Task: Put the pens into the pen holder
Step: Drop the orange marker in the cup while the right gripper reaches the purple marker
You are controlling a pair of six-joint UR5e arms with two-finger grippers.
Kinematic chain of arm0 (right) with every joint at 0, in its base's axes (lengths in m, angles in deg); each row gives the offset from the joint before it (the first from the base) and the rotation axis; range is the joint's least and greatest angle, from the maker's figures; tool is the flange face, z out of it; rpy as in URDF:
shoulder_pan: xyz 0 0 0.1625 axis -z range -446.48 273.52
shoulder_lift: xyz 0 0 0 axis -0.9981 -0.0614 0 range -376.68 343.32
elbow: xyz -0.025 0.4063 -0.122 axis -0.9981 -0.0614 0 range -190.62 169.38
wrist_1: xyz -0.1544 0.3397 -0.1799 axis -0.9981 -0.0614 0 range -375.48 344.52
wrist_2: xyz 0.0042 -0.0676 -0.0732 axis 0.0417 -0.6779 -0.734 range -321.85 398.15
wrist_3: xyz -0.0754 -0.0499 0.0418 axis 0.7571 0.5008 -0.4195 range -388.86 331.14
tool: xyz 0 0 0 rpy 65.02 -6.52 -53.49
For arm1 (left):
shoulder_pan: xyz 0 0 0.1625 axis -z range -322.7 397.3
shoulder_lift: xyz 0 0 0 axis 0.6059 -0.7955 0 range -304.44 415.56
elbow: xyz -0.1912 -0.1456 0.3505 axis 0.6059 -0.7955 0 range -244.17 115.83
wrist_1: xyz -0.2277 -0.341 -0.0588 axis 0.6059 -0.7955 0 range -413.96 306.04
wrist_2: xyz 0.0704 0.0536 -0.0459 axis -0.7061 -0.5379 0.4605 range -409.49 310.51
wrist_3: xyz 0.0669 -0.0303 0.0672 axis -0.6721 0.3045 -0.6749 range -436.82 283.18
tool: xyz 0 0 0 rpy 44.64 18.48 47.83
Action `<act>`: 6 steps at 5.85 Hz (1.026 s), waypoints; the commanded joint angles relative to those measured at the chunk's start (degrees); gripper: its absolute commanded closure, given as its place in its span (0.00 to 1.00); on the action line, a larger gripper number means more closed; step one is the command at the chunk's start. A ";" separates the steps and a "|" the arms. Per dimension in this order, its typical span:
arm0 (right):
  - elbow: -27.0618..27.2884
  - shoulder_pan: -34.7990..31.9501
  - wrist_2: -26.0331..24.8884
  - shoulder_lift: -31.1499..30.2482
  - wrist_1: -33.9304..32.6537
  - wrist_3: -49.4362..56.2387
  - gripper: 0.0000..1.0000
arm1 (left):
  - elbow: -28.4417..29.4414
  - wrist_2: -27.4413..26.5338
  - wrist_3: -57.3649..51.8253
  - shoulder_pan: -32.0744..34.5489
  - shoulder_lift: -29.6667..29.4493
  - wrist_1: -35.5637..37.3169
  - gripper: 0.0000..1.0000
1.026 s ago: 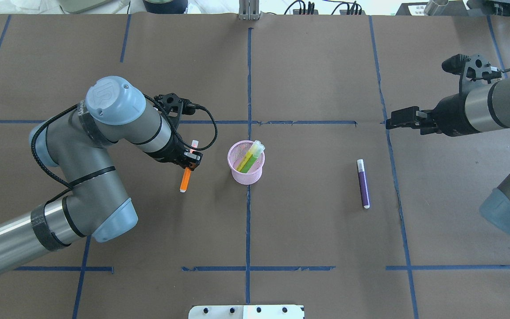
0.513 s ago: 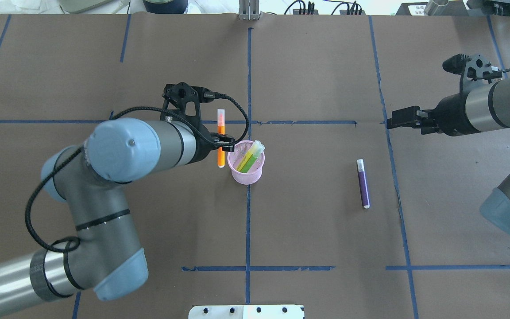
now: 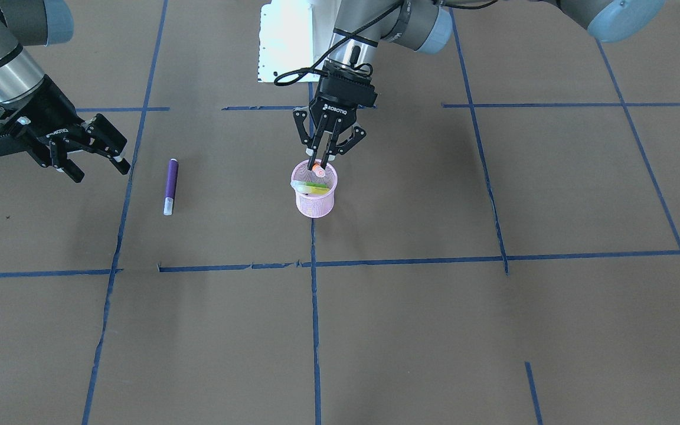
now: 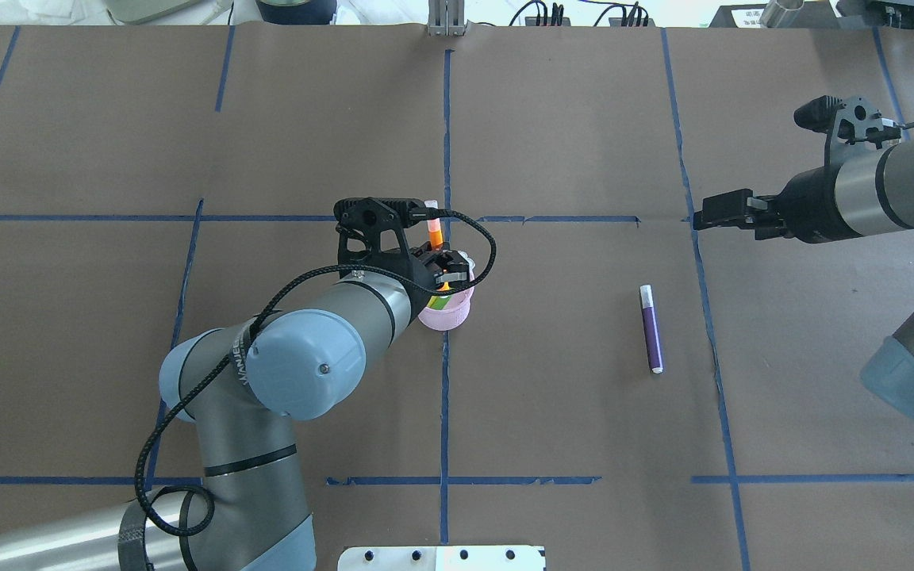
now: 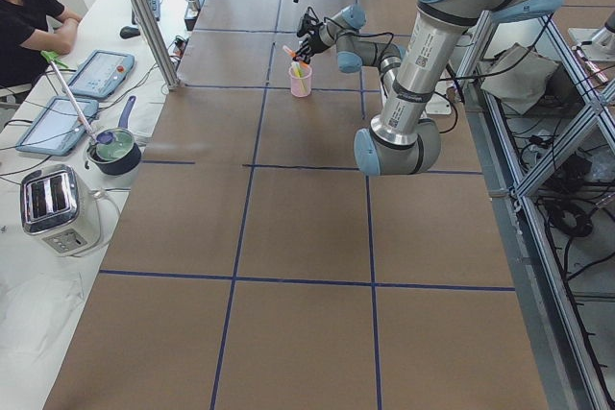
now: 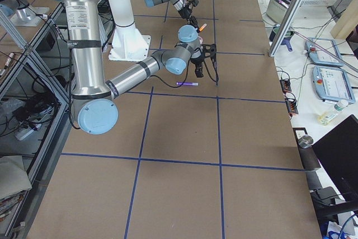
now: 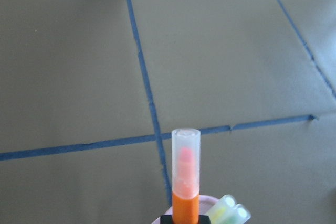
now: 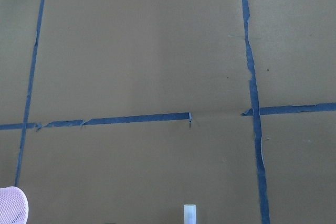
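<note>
My left gripper is shut on the orange pen and holds it tilted, its lower end just inside the rim of the pink mesh pen holder. The front-facing view shows the same: the left gripper, the orange pen and the holder. A green pen leans inside the holder. In the left wrist view the orange pen stands beside two pale caps. The purple pen lies flat on the table to the right. My right gripper is open and empty beyond it.
The table is covered in brown paper with blue tape lines. A white base plate sits at the near edge. In the left side view a toaster, a pot and a seated operator are beside the table.
My left arm has carried the orange pen from the table left of the holder up and across to stand over the holder. The right arm and purple pen have not moved.
</note>
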 commanded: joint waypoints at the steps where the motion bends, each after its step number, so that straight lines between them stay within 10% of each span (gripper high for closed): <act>1: 0.25 0.00 0.02 0.03 0.02 0.02 0.00 | 2.02 -1.19 -0.96 -0.25 -0.08 -0.07 0.01; 4: -2.55 0.52 1.24 -1.81 -1.20 0.11 0.00 | -5.13 0.29 -14.52 1.67 5.87 0.19 0.00; 6: -4.06 5.86 2.66 -0.59 -9.96 -0.33 0.00 | -7.20 17.08 -15.20 9.81 12.64 0.46 0.00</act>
